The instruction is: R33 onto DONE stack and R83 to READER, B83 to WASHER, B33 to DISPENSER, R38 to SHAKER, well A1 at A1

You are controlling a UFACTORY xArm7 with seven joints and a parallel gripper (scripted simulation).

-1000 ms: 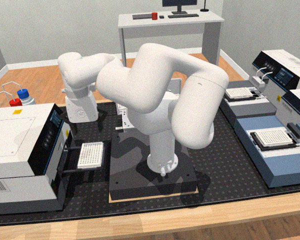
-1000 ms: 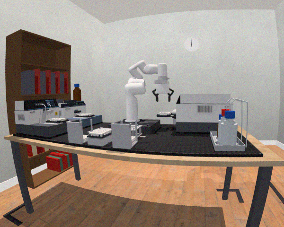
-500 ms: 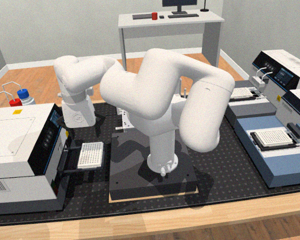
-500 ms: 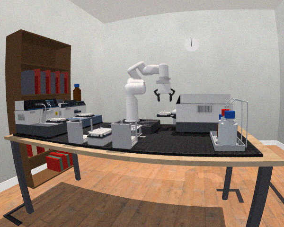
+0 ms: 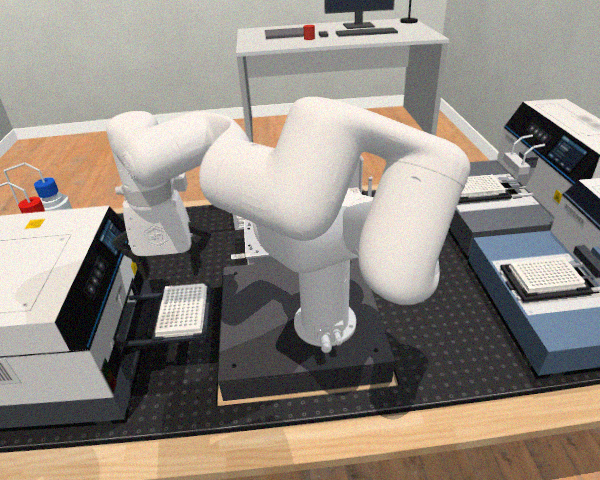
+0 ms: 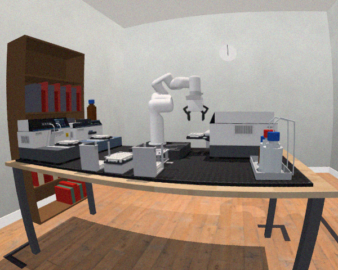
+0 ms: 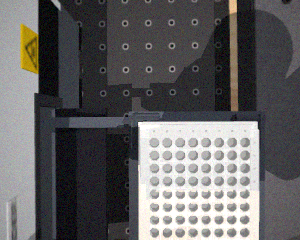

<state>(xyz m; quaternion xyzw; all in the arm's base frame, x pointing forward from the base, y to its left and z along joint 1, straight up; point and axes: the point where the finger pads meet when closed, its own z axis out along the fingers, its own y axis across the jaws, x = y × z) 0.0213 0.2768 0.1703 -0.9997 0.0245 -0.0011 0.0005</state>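
A white well plate [image 5: 181,310] [image 6: 196,134] [image 7: 200,185] lies flat on the dark tray that sticks out of the big white reader [image 5: 31,289] [image 6: 239,130]. My gripper [image 6: 195,115] hangs open and empty well above this plate. In the wrist view the plate fills the lower middle and right, and my fingers do not show. In the top view the arm hides the gripper. Two more white plates [image 5: 484,184] [image 5: 546,274] sit on the instruments at the right. Another plate [image 6: 119,157] sits on a low white block between two racks.
Two white stack racks [image 6: 89,157] [image 6: 144,161] stand near the deck's edge. A bottle holder with blue- and red-capped bottles [image 6: 269,153] [image 5: 47,193] stands beside the reader. The arm's base block [image 5: 305,356] is at mid-deck.
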